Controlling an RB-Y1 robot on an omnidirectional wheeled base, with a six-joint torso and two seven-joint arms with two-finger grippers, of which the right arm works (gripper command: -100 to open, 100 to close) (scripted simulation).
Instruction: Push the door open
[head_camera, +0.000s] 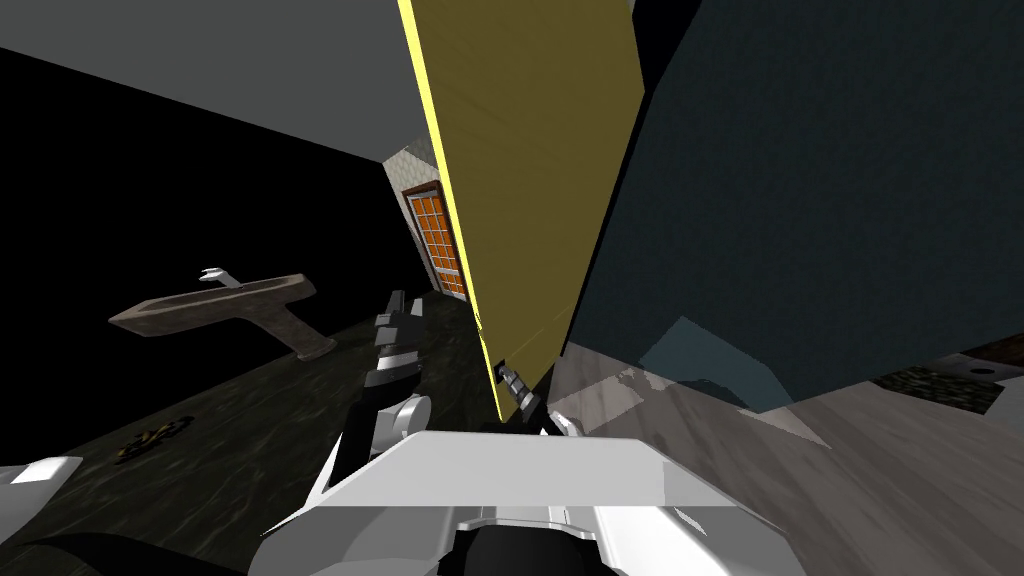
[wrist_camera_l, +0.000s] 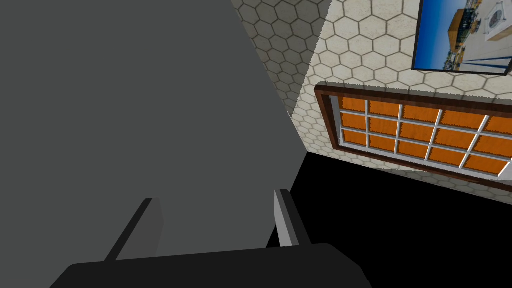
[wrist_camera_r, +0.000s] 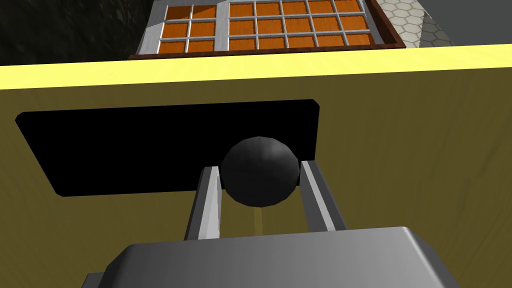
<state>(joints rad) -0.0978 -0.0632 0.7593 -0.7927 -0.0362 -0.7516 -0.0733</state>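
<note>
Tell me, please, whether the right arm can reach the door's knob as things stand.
Likely yes: the fingers of the right gripper press both sides of the dark knob on the yellow door; nothing sits between.

The tall yellow door (head_camera: 540, 180) is cut off at its top in the head view; its black round knob (wrist_camera_r: 260, 170) hides part of the black rectangular plate (wrist_camera_r: 125, 150). A small dark object (head_camera: 155, 437) on the left floor is too small to identify.
</note>
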